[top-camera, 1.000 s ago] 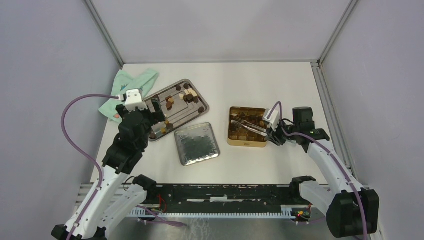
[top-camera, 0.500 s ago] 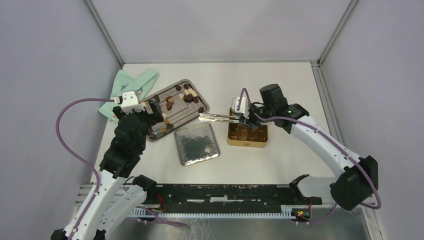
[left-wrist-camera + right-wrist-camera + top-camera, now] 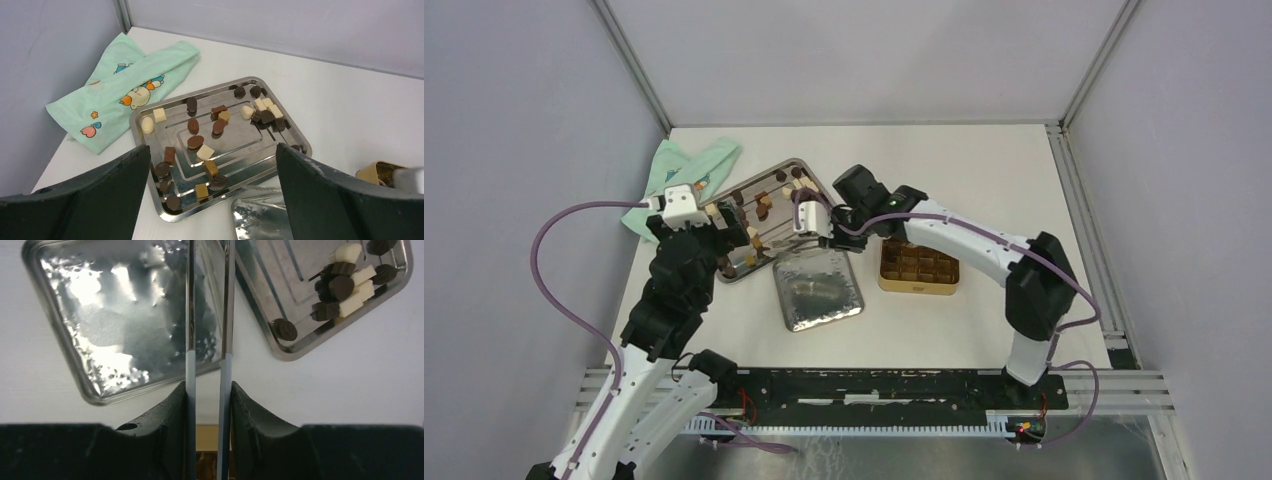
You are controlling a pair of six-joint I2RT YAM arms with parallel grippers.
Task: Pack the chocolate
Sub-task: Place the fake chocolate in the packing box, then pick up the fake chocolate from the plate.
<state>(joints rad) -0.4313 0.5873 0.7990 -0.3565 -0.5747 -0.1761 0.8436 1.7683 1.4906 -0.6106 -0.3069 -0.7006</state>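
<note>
White table [image 3: 984, 170]; chocolate [image 3: 218, 126] on tray [image 3: 240, 146] beyond right fingers [image 3: 245, 426] grasping tongs [image 3: 190, 315]; left fingers [image 3: 100, 200] released.

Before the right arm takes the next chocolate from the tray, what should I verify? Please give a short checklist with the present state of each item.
1. Is the right gripper shut firmly on the tongs? ok.
2. Are the tong tips empty? cannot tell, the tips are outside the wrist view.
3. Are there chocolates on the steel tray? ok, many.
4. Is the gold tin uncovered? ok.
5. Is the left gripper open and holding nothing? ok.
6. Is the left gripper clear of the tongs? cannot tell, they look close from above.
</note>
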